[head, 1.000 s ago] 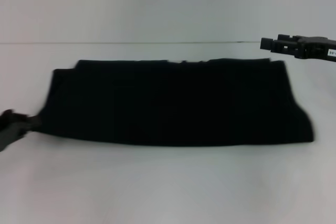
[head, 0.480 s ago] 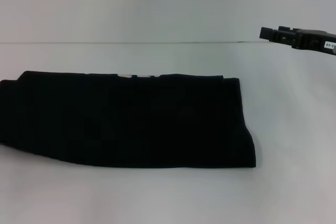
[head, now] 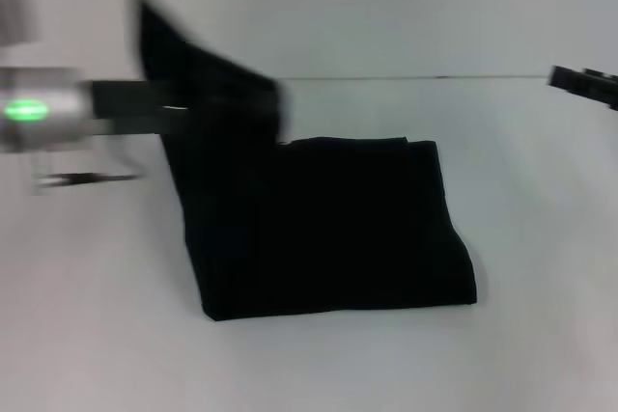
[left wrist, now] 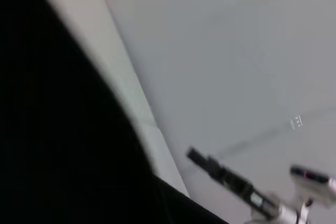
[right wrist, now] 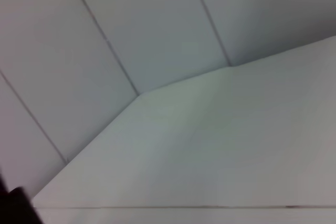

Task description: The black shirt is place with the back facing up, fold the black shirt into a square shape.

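Across the middle of the head view lies the black shirt (head: 328, 229), already folded into a band on the white table (head: 521, 335). Its left end is lifted into the upper left of the frame, draped over the left gripper (head: 169, 108), which appears to pinch the cloth, though blur hides its fingers. The cloth looks soft, light and limp, so it will likely sag and crease; holding it at a corner or along the folded edge seems best. At the right edge, near the top, the right gripper (head: 584, 84) hangs apart from the shirt, and it is spread open. No containers are visible.
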